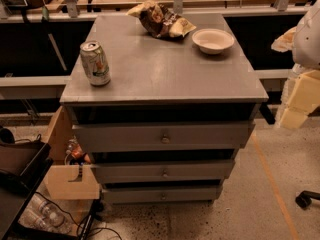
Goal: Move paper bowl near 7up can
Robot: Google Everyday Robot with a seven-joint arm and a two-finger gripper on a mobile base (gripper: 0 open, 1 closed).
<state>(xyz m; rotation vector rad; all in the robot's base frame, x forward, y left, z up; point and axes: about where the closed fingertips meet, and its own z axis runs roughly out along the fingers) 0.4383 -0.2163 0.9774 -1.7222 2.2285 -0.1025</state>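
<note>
The paper bowl (213,40) is white, shallow and upright, at the far right of the grey cabinet top (165,69). The 7up can (95,63) stands upright near the front left edge, silver-white with green and red markings. My gripper (298,101) shows as pale yellow blocks at the right edge of the camera view, beyond and above the cabinet's right side, well clear of the bowl and far from the can. It holds nothing that I can see.
A crumpled brown and yellow snack bag (160,19) lies at the back of the top, just left of the bowl. The cabinet has three drawers (162,136) below. Benches run behind, and boxes and cables sit on the floor at the left.
</note>
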